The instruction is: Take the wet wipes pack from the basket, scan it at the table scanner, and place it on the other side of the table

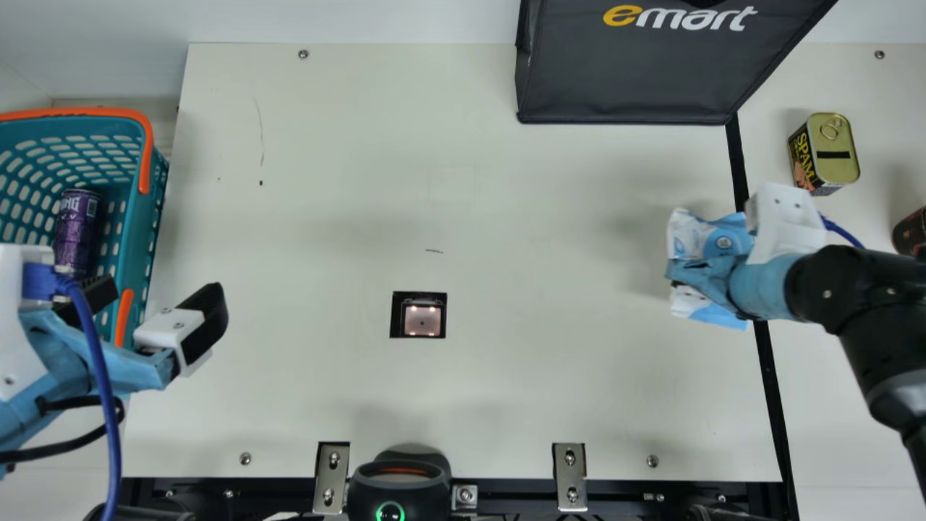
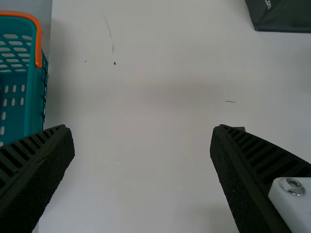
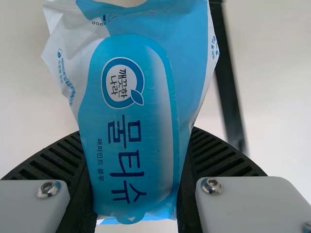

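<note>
My right gripper (image 1: 731,278) is over the table's right part in the main view, with the blue and white wet wipes pack (image 1: 702,235) between its fingers. In the right wrist view the pack (image 3: 131,111) is squeezed between the two ribbed fingers of the right gripper (image 3: 136,194). My left gripper (image 1: 155,307) stands open beside the teal basket (image 1: 141,239); in the left wrist view the left gripper (image 2: 143,145) has nothing between its wide-apart fingers. The table scanner (image 1: 422,320) is lit, left of the main view's centre.
A purple can (image 1: 78,228) lies in the basket. At the top right of the main view are a dark grey bag (image 1: 629,79) and a canned meat tin (image 1: 839,155); a dark round can (image 1: 910,231) is at the right edge. A black strip (image 1: 770,376) runs along the table's right side.
</note>
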Motion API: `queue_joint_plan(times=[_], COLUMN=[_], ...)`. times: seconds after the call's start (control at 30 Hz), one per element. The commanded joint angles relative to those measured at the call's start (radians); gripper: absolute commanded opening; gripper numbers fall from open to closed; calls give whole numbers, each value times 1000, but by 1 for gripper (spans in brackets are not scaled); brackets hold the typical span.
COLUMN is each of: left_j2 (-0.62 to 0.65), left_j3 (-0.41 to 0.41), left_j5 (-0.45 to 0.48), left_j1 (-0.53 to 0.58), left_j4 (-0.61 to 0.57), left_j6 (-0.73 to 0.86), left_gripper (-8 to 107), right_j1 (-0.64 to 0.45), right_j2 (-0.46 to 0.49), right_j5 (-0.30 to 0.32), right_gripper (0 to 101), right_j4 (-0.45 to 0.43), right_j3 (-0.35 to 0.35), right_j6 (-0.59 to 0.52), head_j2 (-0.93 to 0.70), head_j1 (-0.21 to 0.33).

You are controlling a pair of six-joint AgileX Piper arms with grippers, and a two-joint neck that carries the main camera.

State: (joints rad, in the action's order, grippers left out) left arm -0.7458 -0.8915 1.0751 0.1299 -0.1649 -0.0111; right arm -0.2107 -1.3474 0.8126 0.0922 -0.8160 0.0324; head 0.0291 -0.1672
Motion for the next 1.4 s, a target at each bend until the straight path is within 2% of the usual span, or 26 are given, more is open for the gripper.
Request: queue_joint_plan(times=[0.0,0.33,0.67,1.0,1.37], left_j2=[0,0,0,0,0], left_j3=[0,0,0,0,0], left_j5=[0,0,0,0,0], left_j1=[0,0,0,0,0], left_j4=[0,0,0,0,0], left_j6=[0,0,0,0,0], left_gripper=[90,90,90,90,90], right_j1=[-101,-320,-466,-544,-569], right_j2=[-8,-82,-197,-311,-398], right_j5=[-1,-24,-76,-122,-120], right_gripper=[0,0,0,0,0], right_j4=[11,46,58,88,186], right_j3=[-3,-37,-94,-162,-234], right_j6=[-83,-325,-532,-676,-812], head_j2=[-2,-2,-2,-2,-2], head_j1=[29,29,29,29,29])
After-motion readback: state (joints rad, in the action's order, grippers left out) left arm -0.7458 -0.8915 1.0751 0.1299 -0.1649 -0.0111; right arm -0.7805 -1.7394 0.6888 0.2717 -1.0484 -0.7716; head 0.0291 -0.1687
